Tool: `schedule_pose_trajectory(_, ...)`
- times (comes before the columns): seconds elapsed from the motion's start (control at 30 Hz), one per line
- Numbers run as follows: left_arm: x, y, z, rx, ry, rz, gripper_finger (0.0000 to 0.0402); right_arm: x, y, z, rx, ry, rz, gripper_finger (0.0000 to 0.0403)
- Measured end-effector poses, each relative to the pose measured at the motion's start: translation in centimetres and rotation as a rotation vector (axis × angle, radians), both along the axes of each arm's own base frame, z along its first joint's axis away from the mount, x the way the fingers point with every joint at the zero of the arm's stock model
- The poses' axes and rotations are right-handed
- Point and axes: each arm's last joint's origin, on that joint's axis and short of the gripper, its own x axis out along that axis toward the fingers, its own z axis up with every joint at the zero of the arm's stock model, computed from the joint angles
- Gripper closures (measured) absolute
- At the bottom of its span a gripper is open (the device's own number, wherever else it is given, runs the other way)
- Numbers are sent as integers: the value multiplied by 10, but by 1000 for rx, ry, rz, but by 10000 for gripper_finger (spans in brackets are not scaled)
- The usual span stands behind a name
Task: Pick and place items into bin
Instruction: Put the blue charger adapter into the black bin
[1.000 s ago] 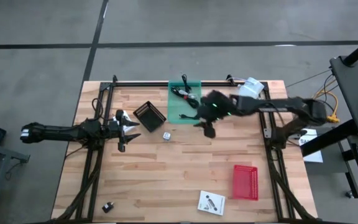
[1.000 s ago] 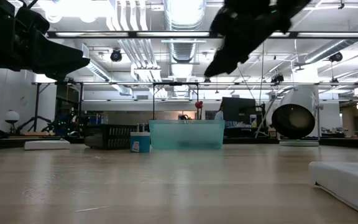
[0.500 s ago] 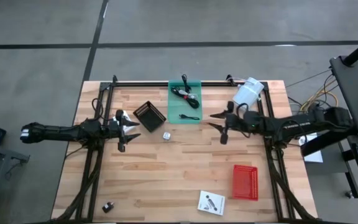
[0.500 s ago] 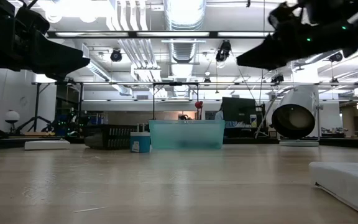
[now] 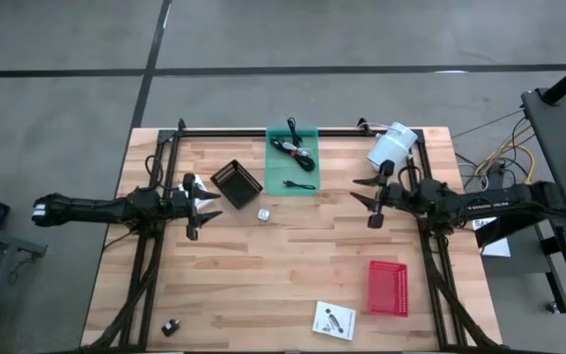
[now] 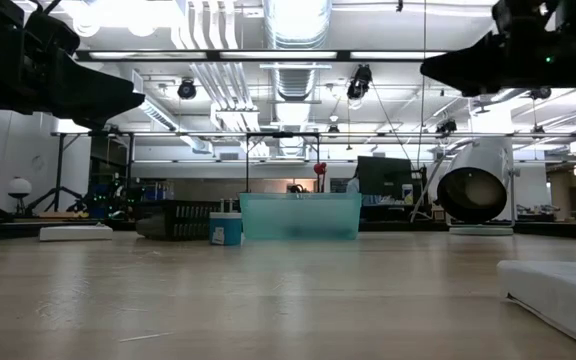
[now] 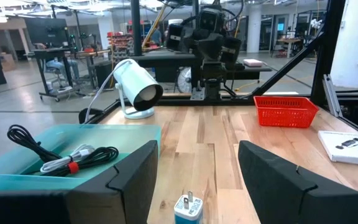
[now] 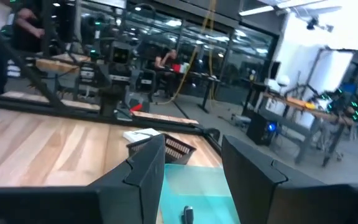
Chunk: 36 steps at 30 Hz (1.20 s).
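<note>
A teal bin (image 5: 293,162) at the table's far middle holds a coiled black cable (image 5: 293,147) and a short black cable (image 5: 300,184). A tiny white cube (image 5: 262,213) stands on the wood just near-left of the bin. The flat white packet (image 5: 334,320) and the small black piece (image 5: 171,326) lie by the near edge. I cannot make out a silvery metal piece. My left gripper (image 5: 207,208) hovers open left of the cube, which shows between its fingers in the left wrist view (image 7: 188,208). My right gripper (image 5: 362,202) hovers open and empty right of the bin.
A black mesh basket (image 5: 236,183) sits left of the bin. A red basket (image 5: 388,287) lies near-right. A white lamp-like object (image 5: 391,146) stands at the far right. Black frame rails run along the far edge and both sides. Bare wood lies in the table's middle.
My right gripper has drawn back from the bin's near-right corner toward the table's right edge, rising from a downward slant to level, and stays open and empty. The left arm and all items have kept still.
</note>
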Motion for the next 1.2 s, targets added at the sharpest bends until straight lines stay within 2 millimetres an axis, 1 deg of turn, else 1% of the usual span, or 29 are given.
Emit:
schedule_pose_trajectory(0.17,0,0,0,0,0,0,194,-3,1,-1,-41,-6,12,260)
schedule_pose_trajectory(0.8,0,0,3,-2,-29,0,194,-1,0,-2,-71,18,9,271)
schedule_pose_trajectory(0.87,0,0,3,-28,-30,-2,194,-1,0,-2,-71,17,9,273)
schedule_pose_trajectory(0.97,0,0,3,-145,-50,4,194,-1,0,-2,-71,18,9,276)
schedule_pose_trajectory(1.07,0,1,7,-150,-93,25,194,-1,0,-2,-71,21,9,275)
schedule_pose_trajectory(1.2,0,1,8,-157,-100,30,194,-1,0,-3,-70,24,9,274)
